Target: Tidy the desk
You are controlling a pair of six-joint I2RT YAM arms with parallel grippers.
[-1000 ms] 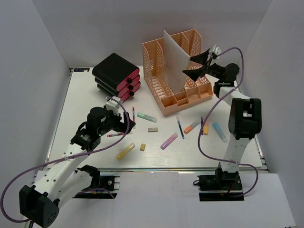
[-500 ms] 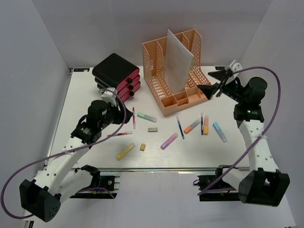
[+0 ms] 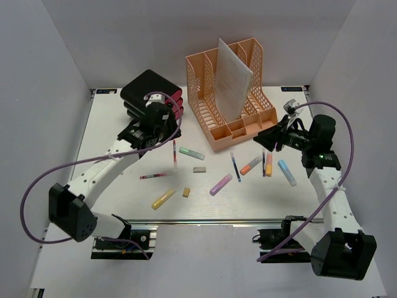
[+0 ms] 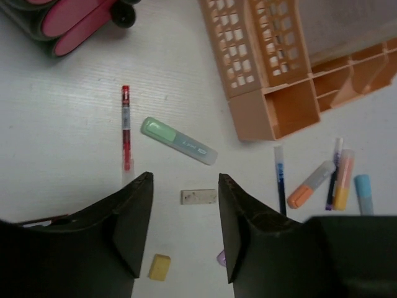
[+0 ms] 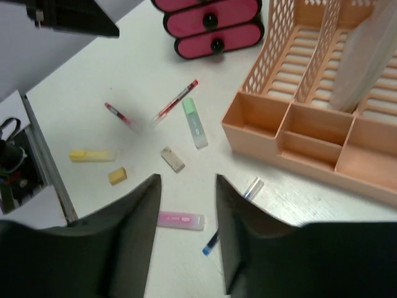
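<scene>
Hovering above the bench, my left hand hangs with fingers apart and nothing between them. It frames the grey eraser just below the green highlighter, which I judge the likeliest next pick. My right hand, likewise spread and empty, hangs near the front of the orange organiser, whose small front trays lie bare to receive items. The bench fills the cell floor, with scattered markers lying between both arms.
</scene>
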